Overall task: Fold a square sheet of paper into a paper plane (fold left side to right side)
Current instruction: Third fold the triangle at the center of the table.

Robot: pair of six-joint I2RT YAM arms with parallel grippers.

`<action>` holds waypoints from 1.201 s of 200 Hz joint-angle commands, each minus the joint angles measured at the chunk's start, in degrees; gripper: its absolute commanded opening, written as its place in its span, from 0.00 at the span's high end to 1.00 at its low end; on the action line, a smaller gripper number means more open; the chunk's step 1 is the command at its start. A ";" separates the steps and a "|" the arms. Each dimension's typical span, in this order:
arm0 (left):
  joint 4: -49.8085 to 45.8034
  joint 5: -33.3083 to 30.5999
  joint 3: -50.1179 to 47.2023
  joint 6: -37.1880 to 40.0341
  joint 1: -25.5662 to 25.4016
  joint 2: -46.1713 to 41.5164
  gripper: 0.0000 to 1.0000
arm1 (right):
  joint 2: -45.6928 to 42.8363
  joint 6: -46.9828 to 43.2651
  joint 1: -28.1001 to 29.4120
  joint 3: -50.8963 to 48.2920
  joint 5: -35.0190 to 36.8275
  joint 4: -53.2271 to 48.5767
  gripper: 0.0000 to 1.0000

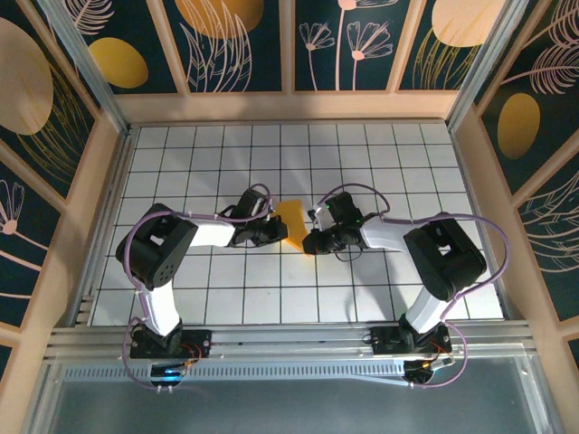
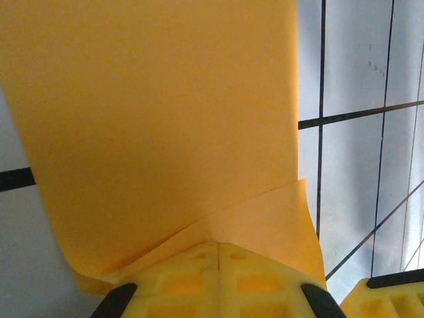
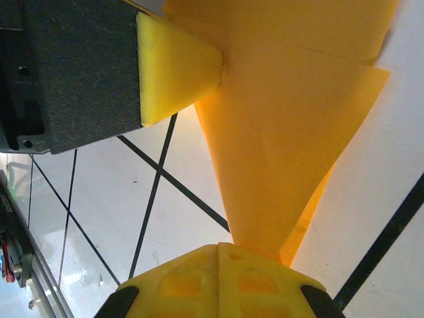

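Orange-yellow paper, partly folded, sits over the gridded worktop. The left gripper and right gripper each pinch it tight from opposite sides.

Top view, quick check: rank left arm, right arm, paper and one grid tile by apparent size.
1. Tied: left arm and right arm look alike, so no ranking between them.
2. Then paper, partly covered.
3. Last: grid tile, slightly smaller than the paper's visible part.

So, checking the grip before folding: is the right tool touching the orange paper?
Touching. The right wrist view shows the orange paper narrowing into the shut right tool, pinched there.
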 commanded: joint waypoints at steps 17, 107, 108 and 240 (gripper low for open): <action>-6.14 -5.77 -0.81 0.77 0.26 3.35 1.00 | 1.63 -0.03 0.35 -1.00 0.53 -0.04 1.00; -6.45 -5.83 -0.54 1.03 0.26 3.48 1.00 | 3.09 -0.33 0.45 -1.10 1.57 -0.97 1.00; -6.45 -5.79 -0.54 0.99 0.24 3.45 1.00 | 3.11 -0.36 0.44 -1.10 1.62 -1.01 1.00; -3.75 -3.41 -0.06 0.52 0.23 -2.99 1.00 | 6.41 -1.11 0.48 0.35 4.90 -6.19 1.00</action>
